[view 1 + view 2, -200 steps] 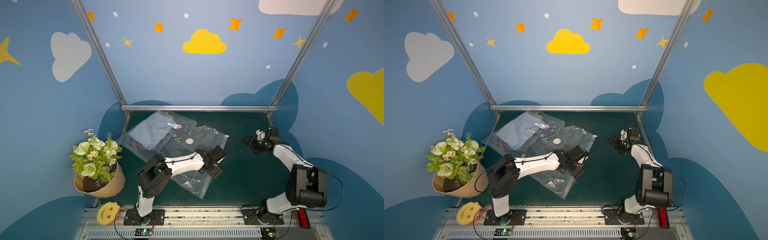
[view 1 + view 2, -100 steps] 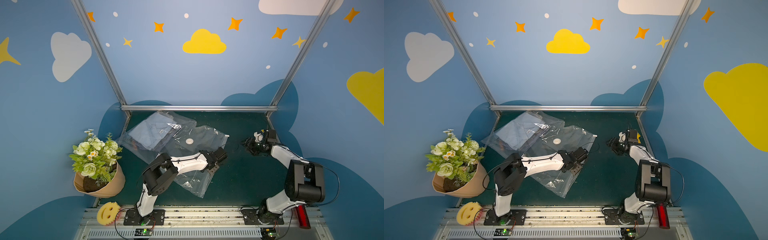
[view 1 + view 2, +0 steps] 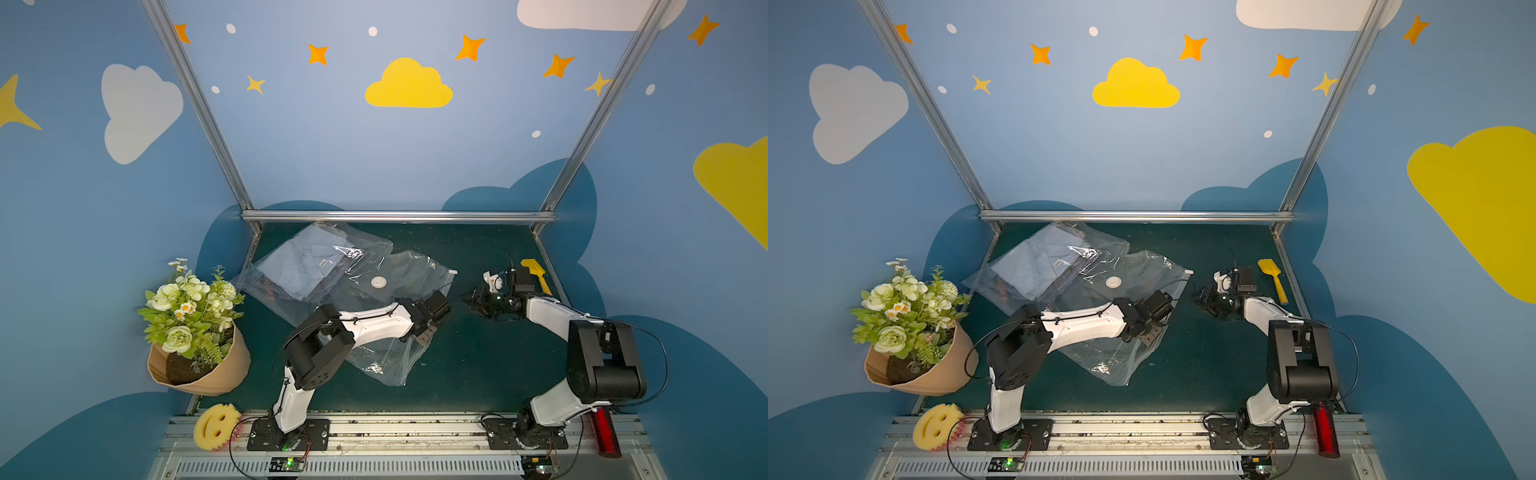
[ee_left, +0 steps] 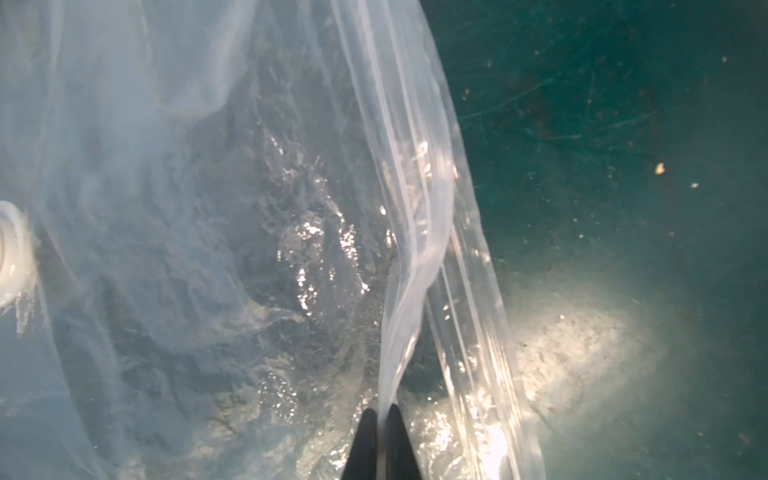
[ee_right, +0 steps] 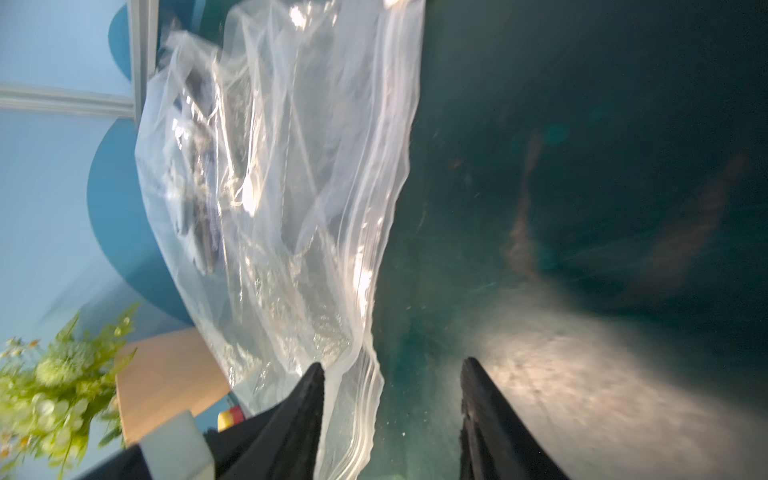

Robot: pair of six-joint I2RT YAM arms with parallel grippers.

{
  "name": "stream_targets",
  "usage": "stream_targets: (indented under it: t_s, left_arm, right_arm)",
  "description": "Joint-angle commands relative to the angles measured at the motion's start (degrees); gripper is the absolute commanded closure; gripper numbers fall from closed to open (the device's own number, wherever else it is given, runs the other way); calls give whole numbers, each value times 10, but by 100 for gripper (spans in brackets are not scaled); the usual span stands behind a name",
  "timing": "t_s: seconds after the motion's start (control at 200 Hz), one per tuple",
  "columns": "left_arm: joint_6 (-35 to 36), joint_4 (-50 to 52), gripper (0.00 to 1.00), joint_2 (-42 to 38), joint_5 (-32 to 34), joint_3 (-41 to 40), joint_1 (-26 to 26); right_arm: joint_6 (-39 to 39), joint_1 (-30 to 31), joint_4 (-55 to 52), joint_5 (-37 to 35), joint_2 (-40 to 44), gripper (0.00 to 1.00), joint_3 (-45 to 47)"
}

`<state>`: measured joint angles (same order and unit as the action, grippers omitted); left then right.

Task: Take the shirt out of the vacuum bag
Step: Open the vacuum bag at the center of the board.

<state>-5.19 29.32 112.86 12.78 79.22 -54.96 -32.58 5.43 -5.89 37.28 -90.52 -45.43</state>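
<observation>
Bag: large clear crinkly plastic vacuum bag (image 3: 399, 266) lies on dark green worktop (image 3: 478, 365), folded pale blue shirt (image 3: 299, 266) inside its far end.
Left: my left tool (image 4: 381, 409) pinches one layer of its zip edge.
Right: my right tool (image 5: 392, 363), jaws apart, near that edge.

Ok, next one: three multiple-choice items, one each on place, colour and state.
1. Where is the shirt? A) inside the vacuum bag B) loose beside it C) draped over it
2. What colour is the toy shovel? A) red B) green C) yellow
3. The left tool is: A) wide open B) shut on the vacuum bag C) shut on nothing
Answers: 1 A, blue cloth shows through the clear plastic; 2 C, it reads yellow in a top view; 3 B, its tips pinch a plastic layer in the left wrist view.
</observation>
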Motion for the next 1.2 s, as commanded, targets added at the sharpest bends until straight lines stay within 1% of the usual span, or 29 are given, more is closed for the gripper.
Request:
stream_targets:
  t_s: [0.0, 0.175, 0.24, 0.335, 0.426, 0.501, 0.576, 0.691, 0.851, 0.961, 1.086, 1.197]
  left_arm:
    - [-19, -11, 96, -39, 0, -6, 15]
    - [-33, -23, 96, -65, -18, 0, 38]
    - [-32, -22, 96, -70, -19, 5, 41]
    - [-34, -28, 96, -72, -21, 9, 46]
    - [-39, -30, 96, -69, -23, 10, 48]
    - [-45, -39, 96, -72, -26, 4, 48]
    - [-49, -43, 96, -73, -30, 7, 49]
    - [-46, -37, 96, -81, -22, 27, 51]
    - [-45, -36, 96, -106, -17, 36, 58]
    - [-44, -26, 96, -113, -17, 42, 59]
    - [-48, -29, 96, -120, -19, 41, 59]
    - [-49, -25, 96, -119, -23, 56, 59]
  right_arm:
    - [-25, 20, 67, 49, 7, 50, 30]
    - [-73, 62, 161, 80, 17, 53, 65]
    - [-90, 79, 192, 80, 22, 54, 66]
    - [-96, 100, 196, 76, 24, 58, 67]
    - [-99, 107, 191, 64, 39, 61, 67]
    - [-85, 113, 173, 52, 47, 62, 67]
    - [-70, 120, 152, 53, 27, 63, 55]
    - [-84, 127, 181, 51, -13, 64, 49]
    - [-120, 134, 254, 66, -67, 64, 33]
    - [-133, 146, 277, 66, -80, 64, 12]
    - [-108, 164, 243, 54, -104, 63, -25]
    - [-121, 172, 269, 57, -144, 61, -41]
